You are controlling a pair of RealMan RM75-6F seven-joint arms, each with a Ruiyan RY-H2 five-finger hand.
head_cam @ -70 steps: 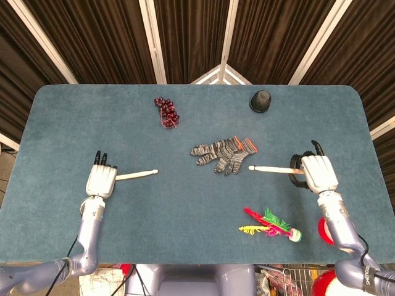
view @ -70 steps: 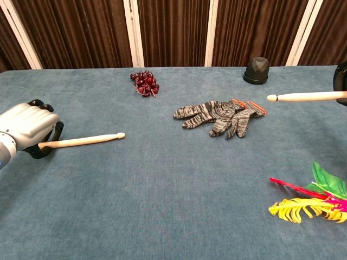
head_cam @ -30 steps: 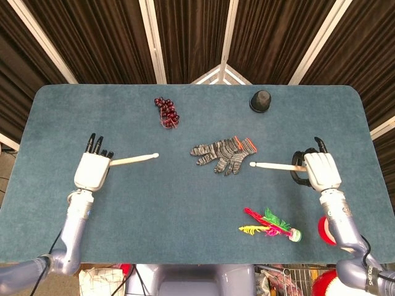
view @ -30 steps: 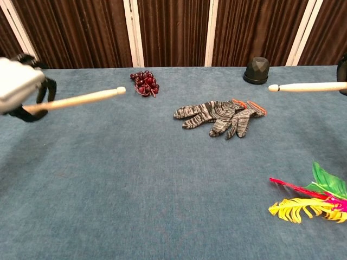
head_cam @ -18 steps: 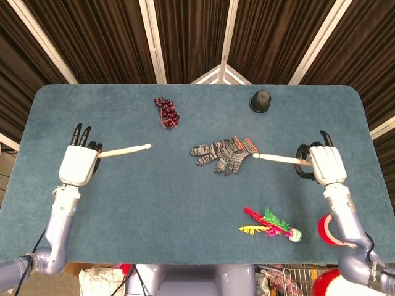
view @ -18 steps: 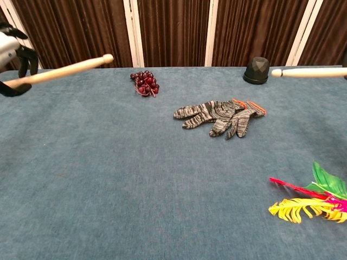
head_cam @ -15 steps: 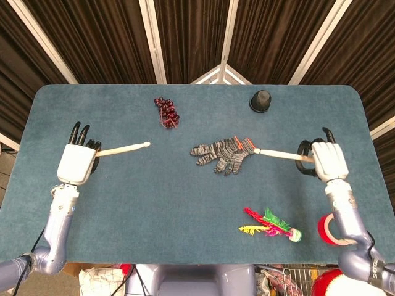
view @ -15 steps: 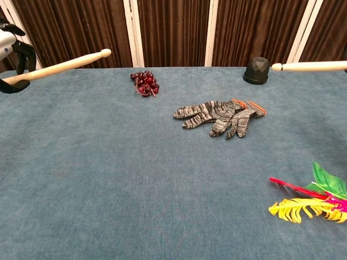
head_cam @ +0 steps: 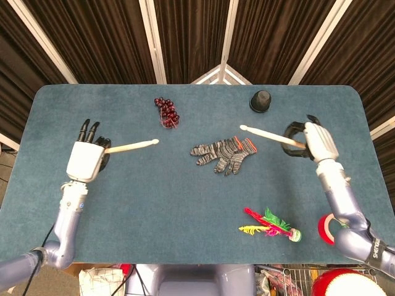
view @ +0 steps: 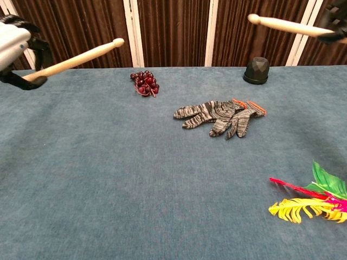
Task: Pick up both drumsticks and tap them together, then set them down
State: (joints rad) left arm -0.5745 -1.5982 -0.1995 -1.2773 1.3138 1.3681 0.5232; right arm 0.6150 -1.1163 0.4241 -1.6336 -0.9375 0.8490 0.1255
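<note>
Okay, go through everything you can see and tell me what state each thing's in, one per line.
Left hand: holds the left drumstick.
Right hand: holds the right drumstick.
Left drumstick: lifted off the table, tip toward the middle.
Right drumstick: lifted, tip above the gloves, apart from the other stick.
Gloves: lying flat, overlapping.
Grapes: resting on the table.
Black cup: upside down.
Shuttlecock: on its side.
Tape roll: at the table's edge, partly hidden.

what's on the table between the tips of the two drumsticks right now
In the head view, the pair of grey knit gloves lies below the gap between the left drumstick and the right drumstick; otherwise it is bare blue cloth.
</note>
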